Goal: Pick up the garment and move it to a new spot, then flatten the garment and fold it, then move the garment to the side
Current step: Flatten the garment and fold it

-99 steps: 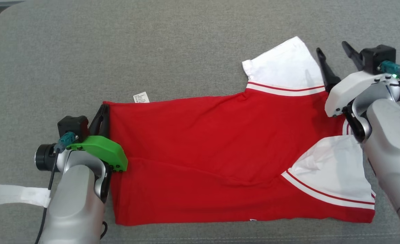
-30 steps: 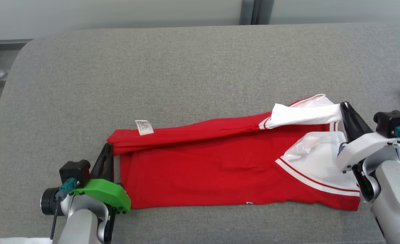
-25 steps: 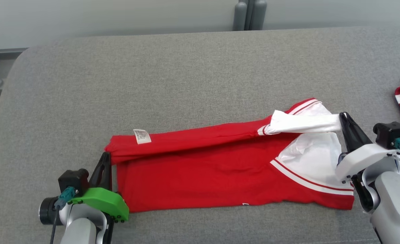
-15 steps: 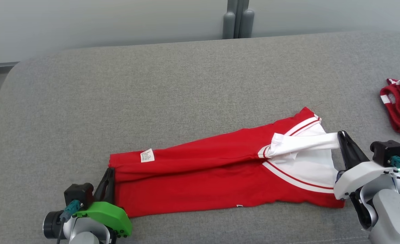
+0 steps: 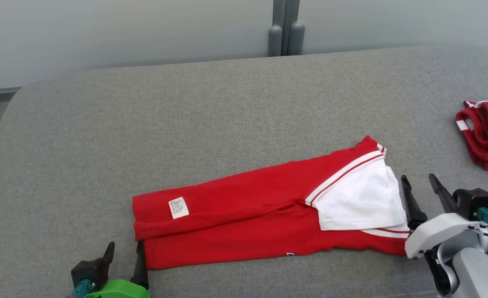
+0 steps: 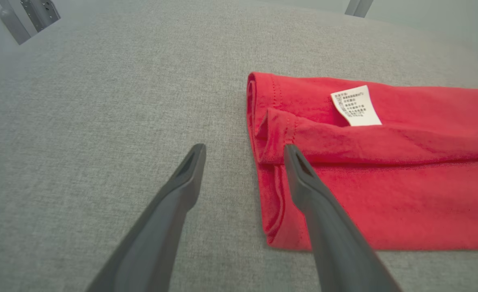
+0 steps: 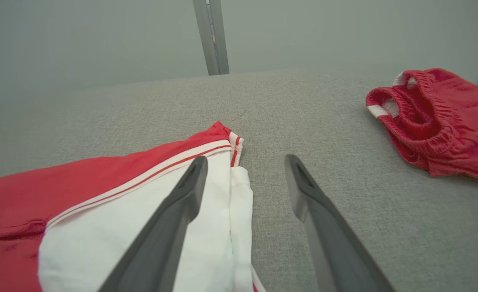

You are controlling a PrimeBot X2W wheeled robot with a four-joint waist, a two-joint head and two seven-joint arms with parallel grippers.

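Our garment (image 5: 244,223), a red shirt with white sleeves, lies folded lengthwise as a long band on the table (image 5: 186,124). In the head view it sits at 6 o'clock, hem end toward 7 and sleeve end toward 4. Both hands are spread wide and hold nothing. The left hand (image 5: 125,244) is just off the hem and the right hand (image 5: 417,177) is just beside the white sleeve. The upper flap sits askew, so for the next fold we would pinch every layer at one end and lay it squarely over the other.
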